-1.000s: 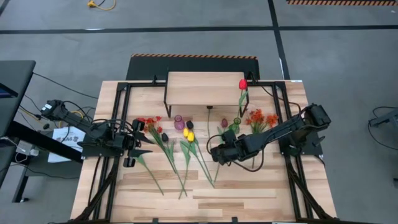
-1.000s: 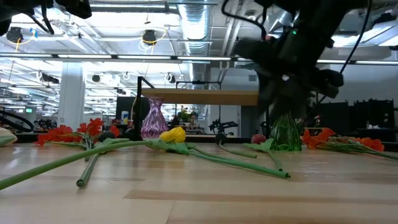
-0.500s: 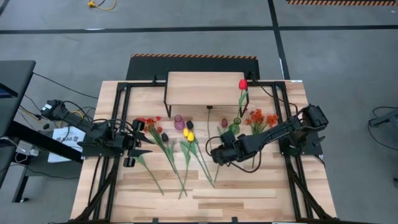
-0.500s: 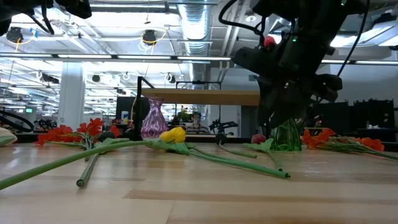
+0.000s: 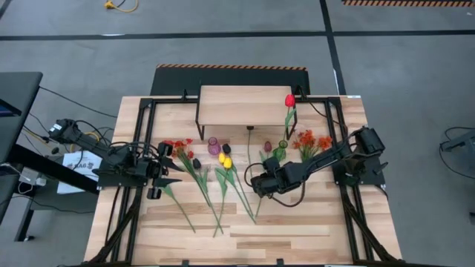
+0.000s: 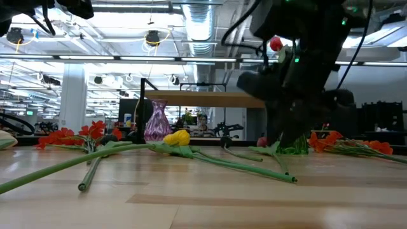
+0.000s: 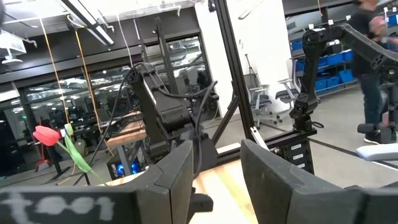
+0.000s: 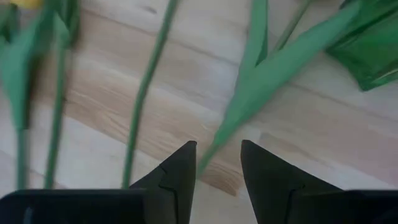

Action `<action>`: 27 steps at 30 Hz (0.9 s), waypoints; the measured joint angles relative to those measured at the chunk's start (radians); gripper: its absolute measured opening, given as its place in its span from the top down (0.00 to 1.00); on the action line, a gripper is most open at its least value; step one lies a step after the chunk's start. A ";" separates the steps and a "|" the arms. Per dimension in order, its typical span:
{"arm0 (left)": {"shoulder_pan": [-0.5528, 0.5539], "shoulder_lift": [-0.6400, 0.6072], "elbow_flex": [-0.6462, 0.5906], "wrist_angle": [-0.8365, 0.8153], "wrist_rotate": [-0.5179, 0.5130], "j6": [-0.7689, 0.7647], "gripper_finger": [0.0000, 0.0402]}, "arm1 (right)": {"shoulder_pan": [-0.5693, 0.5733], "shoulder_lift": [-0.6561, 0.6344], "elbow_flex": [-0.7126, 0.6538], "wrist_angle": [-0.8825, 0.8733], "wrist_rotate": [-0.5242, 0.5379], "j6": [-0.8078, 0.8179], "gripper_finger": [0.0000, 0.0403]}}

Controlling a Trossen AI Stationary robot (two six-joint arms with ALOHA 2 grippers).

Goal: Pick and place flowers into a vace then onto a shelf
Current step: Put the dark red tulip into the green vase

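Note:
Several flowers [image 5: 223, 178] with long green stems lie flat on the table, red, yellow and maroon heads pointing toward the far edge. A red tulip [image 5: 289, 100] stands in a green vase [image 5: 281, 149]. A purple vase [image 5: 214, 145] stands in front of the shelf [image 5: 243, 106]. My right gripper [image 5: 254, 183] hangs open, slanting down just above the table; a green leaf and stem [image 8: 249, 93] of a lying flower run up to the gap between its fingers [image 8: 180, 165]. My left gripper [image 5: 169, 172] waits open at the table's left, raised, with nothing in it.
The shelf's black legs [image 5: 199, 126] stand close behind the vases. Orange-red blossom sprays [image 5: 312, 141] lie right of the green vase. Black frame rails [image 5: 141, 148] run along both sides of the table. The near part of the table holds only stem ends.
My right gripper has sunk toward the table and drifted slightly toward the left edge, tipping a little more steeply down over the lying stems. Its fingers keep the same gap. The flowers and vases have not moved.

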 joint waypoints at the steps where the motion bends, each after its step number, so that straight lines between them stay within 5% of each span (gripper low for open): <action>1: 0.000 0.000 0.000 0.000 0.000 0.000 0.69 | -0.002 0.007 0.000 -0.002 -0.004 0.000 0.70; 18: 0.000 0.000 0.000 0.000 0.000 0.000 0.69 | -0.026 0.046 0.001 0.011 -0.025 -0.061 0.72; 27: 0.000 0.000 0.000 0.000 0.000 0.000 0.69 | -0.003 0.048 0.000 -0.004 -0.019 -0.109 0.95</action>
